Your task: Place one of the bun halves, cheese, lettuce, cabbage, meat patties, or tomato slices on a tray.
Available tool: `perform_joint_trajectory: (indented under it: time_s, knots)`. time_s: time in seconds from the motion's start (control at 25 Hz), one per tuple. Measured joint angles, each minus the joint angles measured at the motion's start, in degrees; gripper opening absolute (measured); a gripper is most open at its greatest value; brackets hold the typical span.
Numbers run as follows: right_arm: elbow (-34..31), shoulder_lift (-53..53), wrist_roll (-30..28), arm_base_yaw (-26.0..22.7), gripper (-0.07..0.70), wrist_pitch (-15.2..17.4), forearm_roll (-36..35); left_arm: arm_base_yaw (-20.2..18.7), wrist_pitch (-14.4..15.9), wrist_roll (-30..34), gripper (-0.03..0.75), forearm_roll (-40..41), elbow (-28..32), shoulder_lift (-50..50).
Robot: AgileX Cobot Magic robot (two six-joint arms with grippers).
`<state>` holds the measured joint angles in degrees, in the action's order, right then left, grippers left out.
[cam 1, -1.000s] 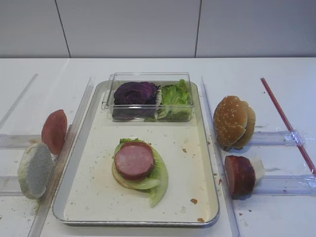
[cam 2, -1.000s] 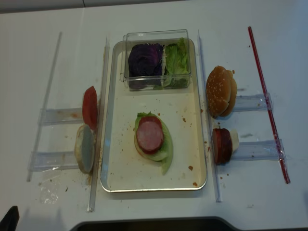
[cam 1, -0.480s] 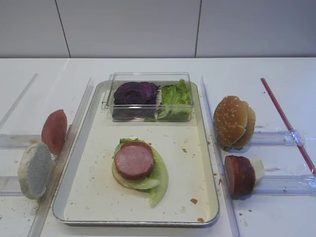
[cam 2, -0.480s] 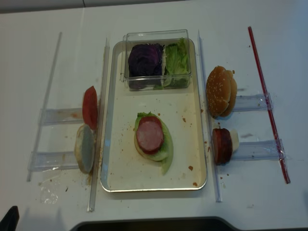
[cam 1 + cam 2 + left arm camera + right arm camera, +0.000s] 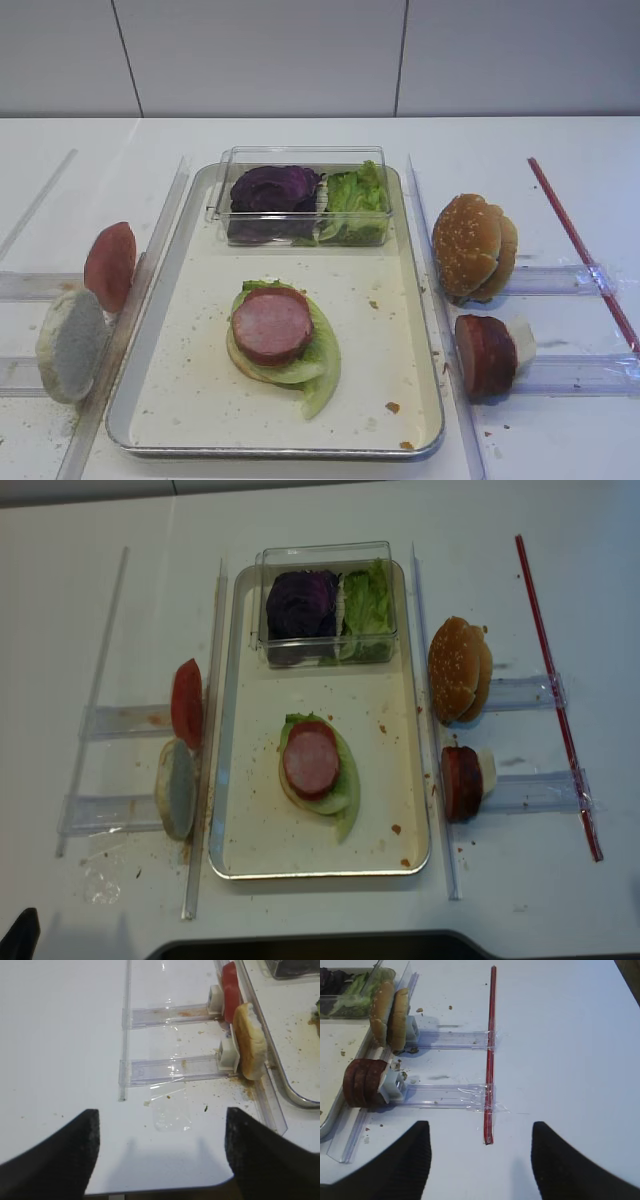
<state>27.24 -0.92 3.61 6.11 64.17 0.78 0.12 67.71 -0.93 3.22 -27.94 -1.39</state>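
On the silver tray [image 5: 190, 400] a meat patty [image 5: 271, 324] lies on lettuce [image 5: 318, 365] over a bun half. Cabbage [image 5: 272, 188] and more lettuce [image 5: 352, 195] fill a clear box at the tray's far end. To the right stand sesame bun halves [image 5: 468, 246] and upright meat patties [image 5: 485, 354]. A tomato slice [image 5: 110, 265] and a pale bun half [image 5: 70, 343] stand on the left. The cheese is out of view. My right gripper [image 5: 480, 1132] hovers open and empty over bare table, right of the patties [image 5: 364, 1082]. My left gripper [image 5: 161, 1115] is open and empty near the table's front edge.
Clear plastic rails [image 5: 560, 375] hold the upright food on both sides of the tray. A red strip [image 5: 580, 250] runs along the right side. Crumbs dot the tray floor and the table by the pale bun half [image 5: 250, 1042].
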Motion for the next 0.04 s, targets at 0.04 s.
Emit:
perform_joint_trajectory:
  time_s: [0.04]
  knots:
    - [0.00,0.00,0.00,0.00,0.447,0.00,0.00,0.00,0.00,0.00,0.481,0.00,0.00,0.00]
